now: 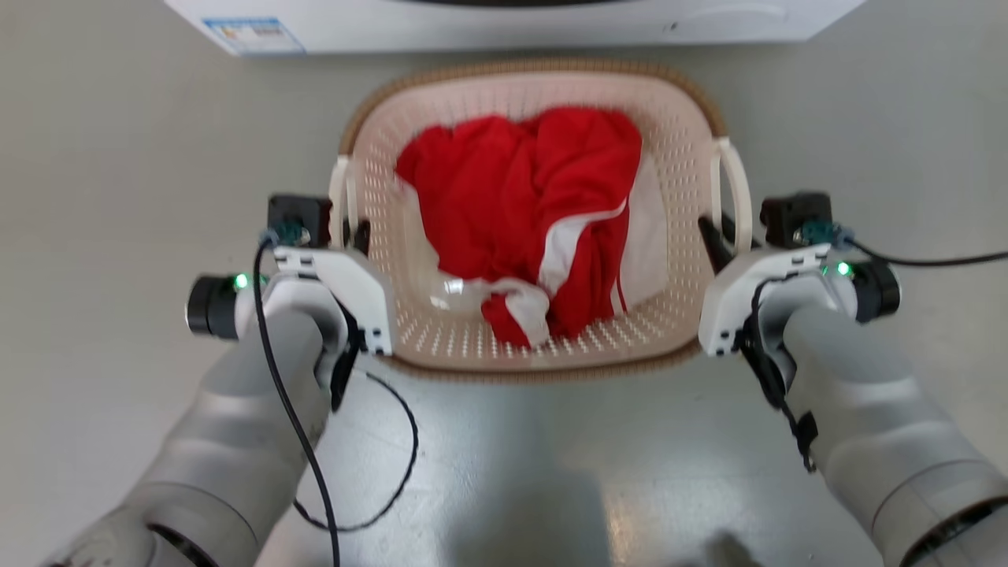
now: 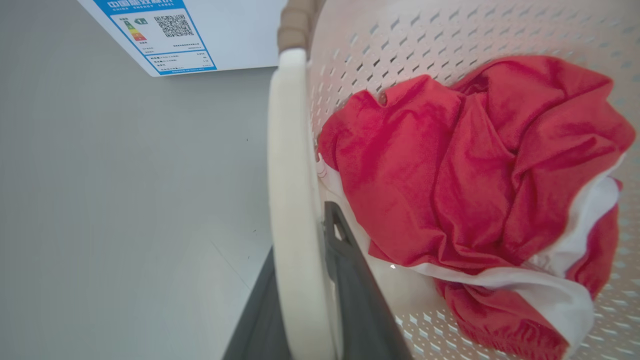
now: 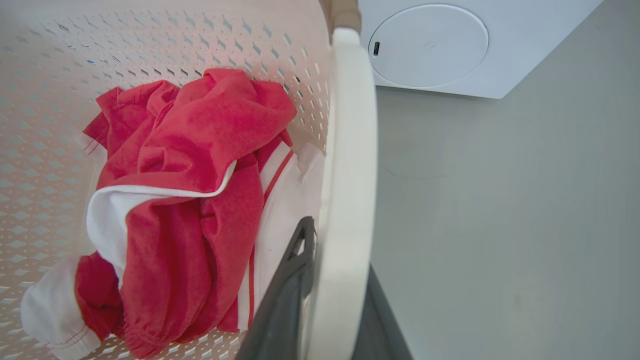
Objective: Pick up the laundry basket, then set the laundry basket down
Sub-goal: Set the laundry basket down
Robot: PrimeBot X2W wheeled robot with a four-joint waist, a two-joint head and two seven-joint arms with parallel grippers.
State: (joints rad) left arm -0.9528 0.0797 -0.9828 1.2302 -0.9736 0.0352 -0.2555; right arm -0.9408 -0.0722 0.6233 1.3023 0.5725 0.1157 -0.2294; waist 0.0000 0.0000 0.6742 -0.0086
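**Status: Laundry Basket Gripped at Both Side Handles**

1. Position of basket. The cream-white, rounded-rectangular, perforated plastic laundry basket (image 1: 685, 150) with the brown woven-look rim sits centred before the robot, between the two pale forearms. It is over the smooth grey floor (image 1: 118, 157), just in front of the white box-shaped washing machine (image 1: 504, 24). Whether the basket base touches the floor cannot be determined.

2. Contents. A crumpled red fabric garment (image 1: 535, 220) with white panels and trim lies inside the basket, covering most of the bottom.

3. Left gripper (image 1: 346, 228). The jaws pinch the white plastic left loop handle (image 1: 340, 189). In the left wrist view, one dark finger (image 2: 350, 280) lies on the inner side of the handle, against the basket wall; the other finger lies on the outer side.

4. Right gripper (image 1: 720, 232). The jaws pinch the white plastic right loop handle (image 1: 736, 185). In the right wrist view, one dark finger (image 3: 290, 280) runs along the inner face of the handle; the other is on the outer face.

5. Surroundings. A blue-bordered paper energy label (image 1: 252, 35) is fixed to the washing machine at its left corner. A thin black cable (image 1: 394, 472) hangs in a loop from the left arm.
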